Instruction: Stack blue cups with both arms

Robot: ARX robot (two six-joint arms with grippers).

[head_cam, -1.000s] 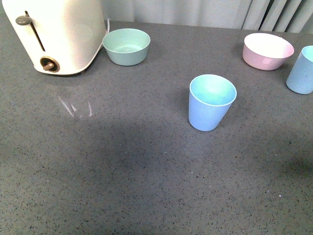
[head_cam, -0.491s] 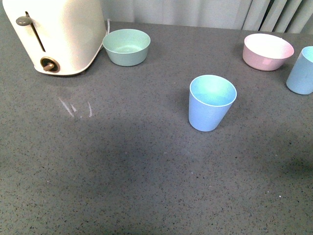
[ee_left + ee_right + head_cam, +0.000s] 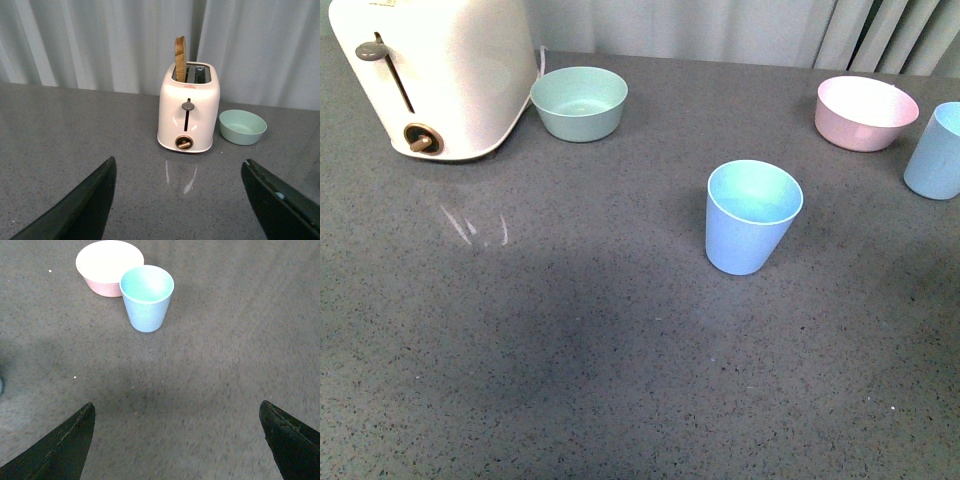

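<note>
One light blue cup [image 3: 751,216] stands upright near the middle of the grey countertop. A second blue cup [image 3: 934,151] stands at the right edge of the front view, next to the pink bowl [image 3: 865,112]; the right wrist view shows this cup [image 3: 147,297] upright ahead of my open right gripper [image 3: 177,432], well apart from it. My left gripper [image 3: 182,192] is open over bare counter, facing the toaster [image 3: 188,112]; no cup shows in its view. Neither arm appears in the front view.
A cream toaster [image 3: 435,75] with a slice of bread [image 3: 180,58] stands at the back left. A mint green bowl [image 3: 579,102] sits beside it. The pink bowl [image 3: 108,266] touches or nearly touches the right cup. Curtains hang behind the counter.
The front view has shifted slightly: all objects sit a little lower in the frame than before. Nothing on the counter has been moved.
</note>
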